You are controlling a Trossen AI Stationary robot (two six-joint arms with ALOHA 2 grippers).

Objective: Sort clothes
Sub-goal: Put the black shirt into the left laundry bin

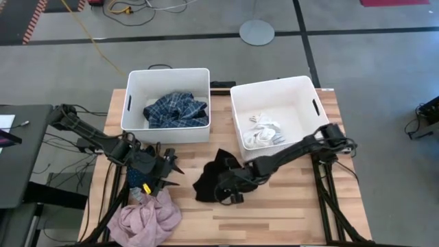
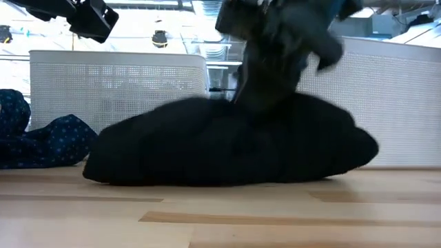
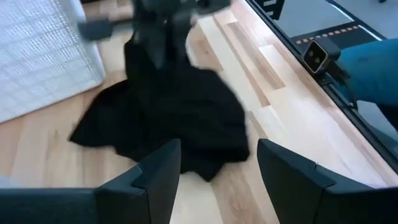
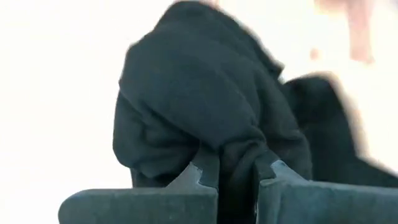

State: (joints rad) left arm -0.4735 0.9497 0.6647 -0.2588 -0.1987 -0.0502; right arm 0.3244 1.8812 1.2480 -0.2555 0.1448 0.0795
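between the right tool's fingers, a fold of black garment

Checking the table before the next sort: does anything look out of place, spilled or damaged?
Nothing stands out. The black garment lies crumpled mid-table with the right claw pinching a fold of it. The pink garment sits loose near the front edge, not hanging over. Both white bins stand upright.

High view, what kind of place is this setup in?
Probably a robotics lab or workshop, not a home. The wooden table stands on a grey floor with taped lines and a loose yellow cable, and two arms work over two white bins of clothes.
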